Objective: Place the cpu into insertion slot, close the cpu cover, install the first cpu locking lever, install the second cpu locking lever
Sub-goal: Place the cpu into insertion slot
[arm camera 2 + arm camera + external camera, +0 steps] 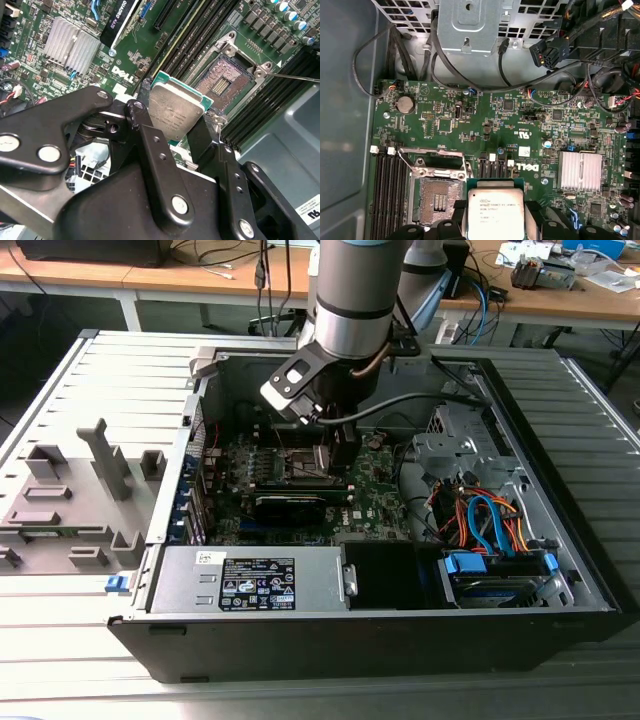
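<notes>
Two black fingers (150, 145) are clenched on one cpu (175, 112), gripping it by opposite edges. Its metal face shows in both wrist views, and it hangs above the green board (470, 120). One slot (225, 80) lies just beside the fingers with its brownish-gold pin field bare; the cpu is not in it. One cover (442, 172) stands lifted at the slot's edge farther from the fingers. One finned heatsink (580, 172) sits on the opposite side of the fingers from the slot, with one black card (117, 20) near it. In the exterior view, one arm (350, 300) reaches down into one open case (400, 590), which lies on a grey slatted surface (120, 370).
</notes>
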Controlling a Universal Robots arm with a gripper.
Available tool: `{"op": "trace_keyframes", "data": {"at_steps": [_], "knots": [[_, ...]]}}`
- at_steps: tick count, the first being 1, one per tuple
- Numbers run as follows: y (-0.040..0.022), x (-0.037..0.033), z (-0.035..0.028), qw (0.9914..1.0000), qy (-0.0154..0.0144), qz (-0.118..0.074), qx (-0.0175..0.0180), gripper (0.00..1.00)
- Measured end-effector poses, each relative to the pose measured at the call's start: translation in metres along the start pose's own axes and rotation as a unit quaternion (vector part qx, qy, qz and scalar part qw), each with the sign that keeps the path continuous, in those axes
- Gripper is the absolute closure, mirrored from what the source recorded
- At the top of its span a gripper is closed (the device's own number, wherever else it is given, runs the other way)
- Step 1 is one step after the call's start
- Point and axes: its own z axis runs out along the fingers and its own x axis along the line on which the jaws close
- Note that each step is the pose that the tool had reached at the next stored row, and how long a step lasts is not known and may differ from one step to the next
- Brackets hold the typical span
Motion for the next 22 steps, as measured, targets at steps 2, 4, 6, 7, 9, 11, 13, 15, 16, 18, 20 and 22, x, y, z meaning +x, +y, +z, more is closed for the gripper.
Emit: {"op": "trace_keyframes", "data": {"at_steps": [2,4,6,7,9,11,13,15,16,18,20,22], "knots": [[0.0,0.0,0.0006,1.0,0.0,0.0,0.0,0.45],[0.0,0.0,0.0014,1.0,0.0,0.0,0.0,0.45],[0.0,0.0,0.002,1.0,0.0,0.0,0.0,0.45],[0.0,0.0,0.0028,1.0,0.0,0.0,0.0,0.45],[0.0,0.0,0.0034,1.0,0.0,0.0,0.0,0.45],[0.0,0.0,0.004,1.0,0.0,0.0,0.0,0.45],[0.0,0.0,0.0051,1.0,0.0,0.0,0.0,0.45],[0.0,0.0,0.0056,1.0,0.0,0.0,0.0,0.45],[0.0,-0.0001,0.0059,1.0,0.0,0.0,0.0,0.45],[0.0,-0.0001,0.0067,1.0,0.0,0.0,0.0,0.45],[0.0,-0.0001,0.0073,1.0,0.0,0.0,0.0,0.45],[0.0,-0.0001,0.0079,1.0,0.0,0.0,0.0,0.45]]}}
